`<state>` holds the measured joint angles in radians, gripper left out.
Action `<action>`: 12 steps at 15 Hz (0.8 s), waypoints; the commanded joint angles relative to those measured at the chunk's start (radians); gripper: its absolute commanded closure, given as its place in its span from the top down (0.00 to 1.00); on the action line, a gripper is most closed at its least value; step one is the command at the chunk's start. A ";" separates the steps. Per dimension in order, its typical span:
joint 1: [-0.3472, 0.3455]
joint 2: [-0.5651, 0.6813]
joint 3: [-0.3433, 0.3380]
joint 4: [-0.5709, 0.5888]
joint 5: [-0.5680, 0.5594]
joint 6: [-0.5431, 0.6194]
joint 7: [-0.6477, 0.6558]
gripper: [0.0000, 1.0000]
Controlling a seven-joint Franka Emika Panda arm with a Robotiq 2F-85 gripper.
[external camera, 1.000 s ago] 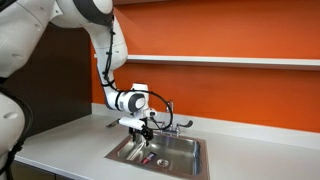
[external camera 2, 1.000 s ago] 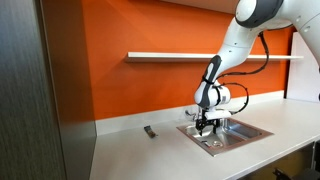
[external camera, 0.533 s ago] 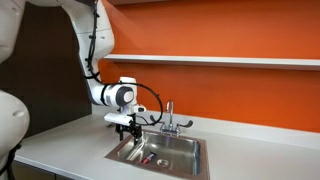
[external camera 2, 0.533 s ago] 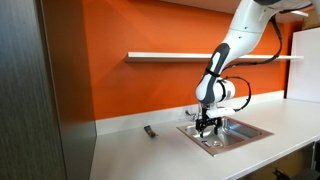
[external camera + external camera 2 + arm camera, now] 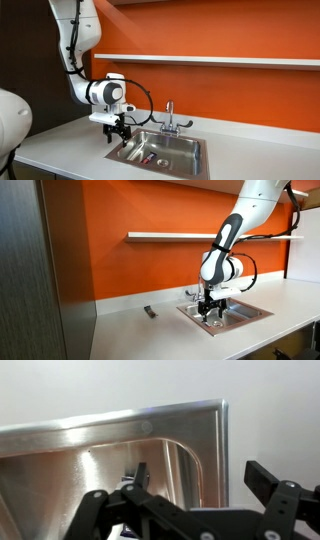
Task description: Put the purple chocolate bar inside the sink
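Note:
The sink (image 5: 182, 150) is a steel basin set in the counter, with a chrome faucet (image 5: 168, 122) at its rear. It also shows in an exterior view (image 5: 240, 313) and in the wrist view (image 5: 90, 455). The purple chocolate bar (image 5: 146, 158) lies on the basin floor near the front left corner. It is small and hard to make out. My gripper (image 5: 118, 131) hangs over the sink's left rim, a little above it. It also shows in an exterior view (image 5: 210, 306). In the wrist view my gripper (image 5: 205, 488) is open with nothing between the fingers.
A slim dark bar (image 5: 149, 311) lies on the grey counter (image 5: 70, 150) away from the sink. An orange wall with a white shelf (image 5: 220, 60) runs behind. A dark cabinet side (image 5: 40, 280) stands at the counter's end.
My gripper has moved from over the left part of the basin to over its rim, open and empty. The arm's upper links have swung upward. The purple bar stays in the sink.

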<state>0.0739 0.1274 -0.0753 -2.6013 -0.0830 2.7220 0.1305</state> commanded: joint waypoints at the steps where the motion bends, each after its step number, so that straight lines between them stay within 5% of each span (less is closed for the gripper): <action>1: -0.019 -0.008 0.019 -0.007 -0.005 -0.003 0.005 1.00; 12: -0.019 0.003 0.018 -0.003 -0.005 -0.001 0.005 1.00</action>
<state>0.0730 0.1312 -0.0742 -2.6054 -0.0839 2.7239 0.1335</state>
